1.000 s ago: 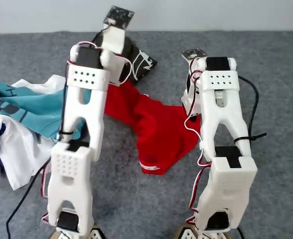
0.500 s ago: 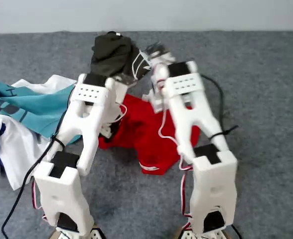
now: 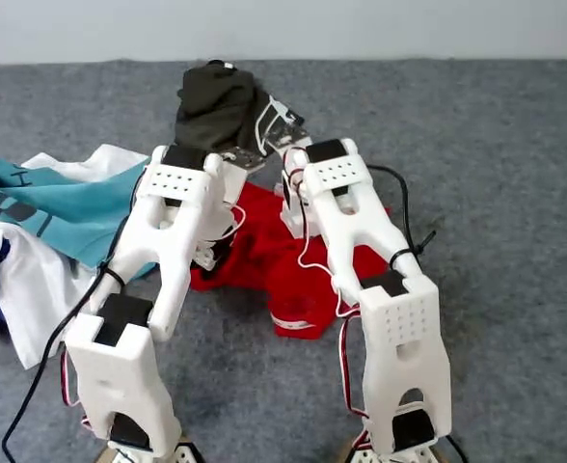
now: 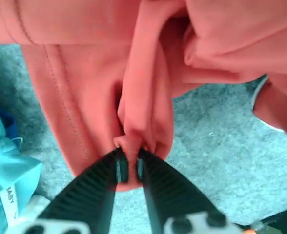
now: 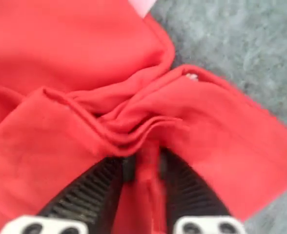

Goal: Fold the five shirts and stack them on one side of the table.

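From above, two white arms reach out over the grey table (image 3: 515, 193), the left arm (image 3: 158, 260) and the right arm (image 3: 370, 251) leaning toward each other. Four shirts can be counted. One red shirt (image 3: 274, 275) lies crumpled in the middle under both arms, with a pale strip at its near hem. One black shirt (image 3: 211, 101) is bunched at the far side of the table, just beyond the red one, with white print on it that cannot be made out. One teal shirt (image 3: 57, 212) with dark lettering lies at the left edge. One white shirt (image 3: 23, 285) lies partly under the teal one, and whether its white cloth is one garment or two cannot be told. In the left wrist view, the left hand (image 4: 129, 163) has its two black fingers pinched together on a raised fold of the red shirt, with only that thin ridge of cloth between them. The grey table shows beside the fold, and a corner of the teal shirt carries one small white tag (image 4: 9, 197) with print on it. In the right wrist view, the right hand (image 5: 146, 168) is still closing on a gathered ridge of the red shirt, the cloth wrinkling away from its two ribbed fingers. A pale patch sits at the shirt's far edge and a single small white speck on a hem.
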### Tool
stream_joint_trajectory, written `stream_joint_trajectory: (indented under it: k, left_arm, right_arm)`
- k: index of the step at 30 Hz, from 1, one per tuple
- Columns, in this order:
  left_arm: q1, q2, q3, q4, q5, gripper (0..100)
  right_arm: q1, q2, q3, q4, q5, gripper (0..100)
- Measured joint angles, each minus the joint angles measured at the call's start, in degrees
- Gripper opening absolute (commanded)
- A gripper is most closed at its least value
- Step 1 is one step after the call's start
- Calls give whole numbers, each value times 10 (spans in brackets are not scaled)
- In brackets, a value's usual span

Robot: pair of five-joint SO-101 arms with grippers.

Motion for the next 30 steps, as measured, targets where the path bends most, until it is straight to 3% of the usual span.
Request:
stream_joint_trajectory:
  k: [9, 16, 23, 30]
  left_arm:
    - [0, 0, 0, 0, -3, 14]
    - [0, -8, -4, 0, -3, 14]
    - [0, -25, -62, 2, 20, 14]
    - [0, -160, -67, 4, 27, 14]
  right_arm:
    - [28, -4, -71, 69, 41, 9]
    - [47, -118, -186, 164, 57, 9]
    - [48, -260, -133, 165, 62, 9]
    - [49, -436, -48, 165, 91, 12]
